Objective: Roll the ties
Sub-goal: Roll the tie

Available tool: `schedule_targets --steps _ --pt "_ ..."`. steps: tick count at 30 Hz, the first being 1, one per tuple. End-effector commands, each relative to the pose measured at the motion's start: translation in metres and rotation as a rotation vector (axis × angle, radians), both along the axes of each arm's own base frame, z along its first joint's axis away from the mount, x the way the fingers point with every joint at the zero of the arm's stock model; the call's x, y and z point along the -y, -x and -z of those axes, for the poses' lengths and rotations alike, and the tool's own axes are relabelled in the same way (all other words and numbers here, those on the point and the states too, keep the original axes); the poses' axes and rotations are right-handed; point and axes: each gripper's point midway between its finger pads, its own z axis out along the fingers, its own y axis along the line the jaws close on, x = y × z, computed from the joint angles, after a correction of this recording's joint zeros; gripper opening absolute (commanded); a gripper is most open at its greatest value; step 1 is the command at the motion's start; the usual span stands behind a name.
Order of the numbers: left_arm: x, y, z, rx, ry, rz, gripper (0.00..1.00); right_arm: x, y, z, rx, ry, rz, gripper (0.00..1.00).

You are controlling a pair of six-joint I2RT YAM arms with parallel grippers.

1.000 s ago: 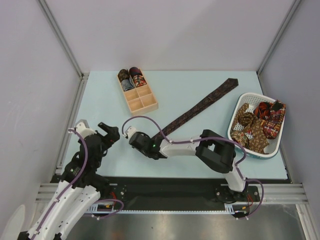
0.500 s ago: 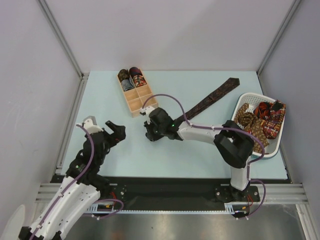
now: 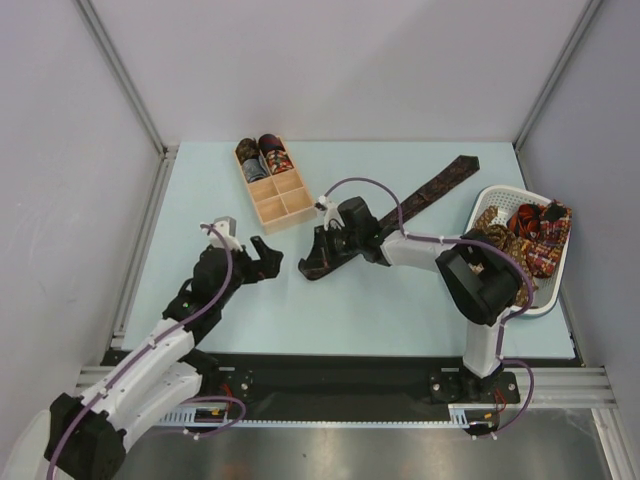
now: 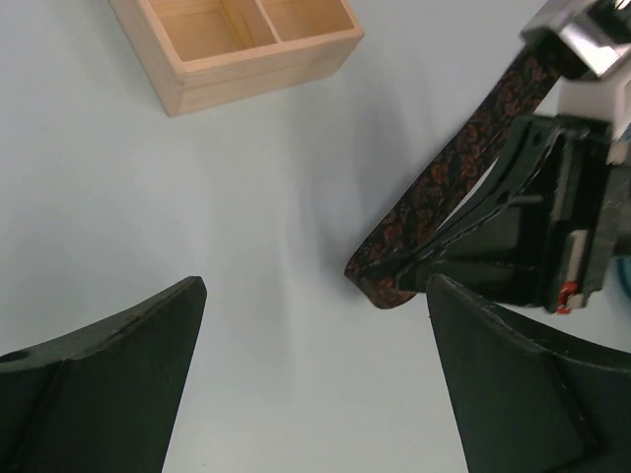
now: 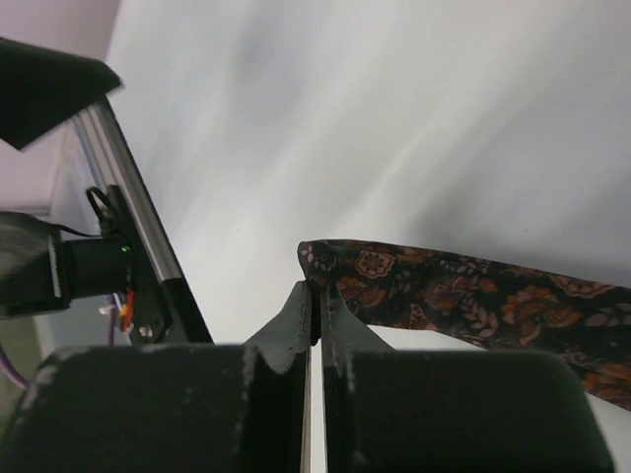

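Observation:
A long dark maroon patterned tie (image 3: pixel 432 190) lies slanting across the table, its pointed wide end at the back right. My right gripper (image 3: pixel 318 258) is shut on its narrow end. That end doubles back into a short fold (image 4: pixel 394 281) just above the table. In the right wrist view the jaws (image 5: pixel 317 292) pinch the fabric (image 5: pixel 454 291) at its edge. My left gripper (image 3: pixel 268 252) hovers just left of the fold, wide open with nothing between its fingers (image 4: pixel 108 379). Four rolled ties (image 3: pixel 258 152) sit in the far compartments of the wooden box.
The wooden compartment box (image 3: pixel 283 200) stands at the back left, close behind both grippers, and also shows in the left wrist view (image 4: pixel 237 59). A white basket (image 3: pixel 503 191) at the right edge holds several loose ties (image 3: pixel 520 245). The right arm's forearm (image 3: pixel 420 250) lies over the tie.
My right gripper closed on the tie's narrow end and carried it back and to the right, folding the tie. The left arm reached forward and right toward it, still open.

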Motion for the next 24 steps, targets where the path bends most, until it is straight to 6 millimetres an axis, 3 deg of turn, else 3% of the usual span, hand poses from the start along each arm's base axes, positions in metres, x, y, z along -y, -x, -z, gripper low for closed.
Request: schedule_targets --steps 1,12,18,24 --pt "0.019 -0.013 -0.015 0.063 -0.027 0.097 1.00 -0.002 -0.007 -0.022 -0.028 -0.127 -0.034 0.00" --pt "0.054 -0.027 0.000 0.070 -0.229 0.191 1.00 0.022 -0.023 0.013 -0.099 -0.152 0.034 0.00" --pt "0.079 -0.030 -0.005 0.069 -0.258 0.270 1.00 0.032 -0.032 0.034 -0.102 -0.079 0.090 0.00" --pt "0.084 -0.029 0.016 0.056 -0.355 0.342 1.00 0.039 -0.035 0.047 -0.110 -0.029 0.130 0.00"
